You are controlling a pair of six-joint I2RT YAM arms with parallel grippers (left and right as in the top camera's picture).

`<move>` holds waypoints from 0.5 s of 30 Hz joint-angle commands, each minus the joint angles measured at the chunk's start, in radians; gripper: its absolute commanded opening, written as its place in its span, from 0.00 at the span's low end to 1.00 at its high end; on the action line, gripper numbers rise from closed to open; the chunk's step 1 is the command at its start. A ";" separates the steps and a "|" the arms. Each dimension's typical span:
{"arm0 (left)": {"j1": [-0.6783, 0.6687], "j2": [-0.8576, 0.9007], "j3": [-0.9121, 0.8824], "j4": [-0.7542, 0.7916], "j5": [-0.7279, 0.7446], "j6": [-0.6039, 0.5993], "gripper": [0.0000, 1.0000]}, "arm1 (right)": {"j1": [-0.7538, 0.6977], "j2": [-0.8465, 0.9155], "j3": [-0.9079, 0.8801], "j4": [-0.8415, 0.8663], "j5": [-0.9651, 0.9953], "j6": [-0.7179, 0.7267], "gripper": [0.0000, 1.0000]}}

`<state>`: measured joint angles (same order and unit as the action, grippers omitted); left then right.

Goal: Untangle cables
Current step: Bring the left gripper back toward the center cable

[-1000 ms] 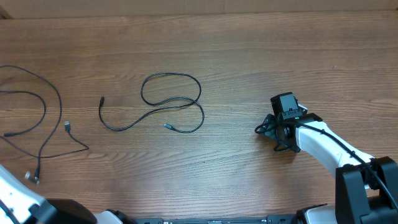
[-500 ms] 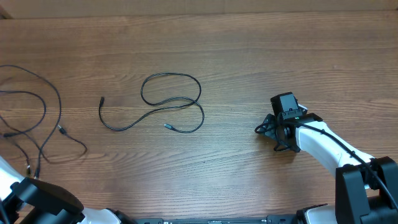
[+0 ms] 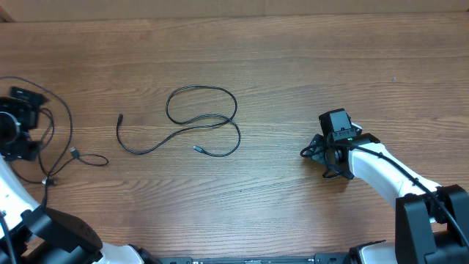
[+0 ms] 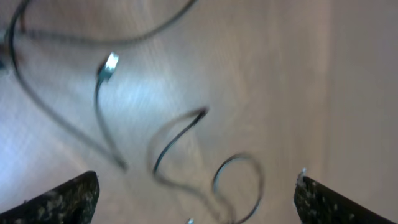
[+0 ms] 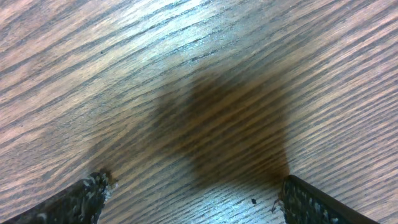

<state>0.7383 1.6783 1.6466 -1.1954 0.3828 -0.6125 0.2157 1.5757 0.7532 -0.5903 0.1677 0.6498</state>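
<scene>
At the table's (image 3: 308, 59) left edge, the left gripper (image 4: 194, 186) hangs spread over cables (image 4: 110, 64); the right gripper (image 5: 194, 183) gapes too.

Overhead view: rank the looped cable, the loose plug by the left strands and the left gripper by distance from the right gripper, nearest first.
1. Looped cable, mid-table, closest to the right gripper.
2. Loose plug, left side of the table.
3. Left gripper, at the far left edge.

The left gripper (image 3: 13, 126) has come in at the left, and the cables (image 3: 76, 153) there have slid.
</scene>
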 commanded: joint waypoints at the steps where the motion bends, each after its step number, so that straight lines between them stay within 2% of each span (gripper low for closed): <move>1: -0.049 -0.003 0.005 -0.053 -0.052 0.076 1.00 | -0.008 0.013 -0.014 0.006 -0.031 -0.003 0.88; 5: -0.135 -0.003 0.005 -0.130 -0.076 0.107 1.00 | -0.008 0.013 -0.014 0.013 -0.031 -0.003 0.88; 8: -0.208 -0.003 0.004 -0.171 -0.170 0.095 0.95 | -0.008 0.013 -0.014 0.013 -0.031 -0.003 0.88; 15: -0.335 -0.003 -0.026 -0.212 -0.423 -0.098 0.95 | -0.008 0.013 -0.014 0.010 -0.031 -0.003 0.88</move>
<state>0.4210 1.6783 1.6402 -1.4025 0.1074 -0.6113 0.2157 1.5757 0.7532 -0.5858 0.1650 0.6498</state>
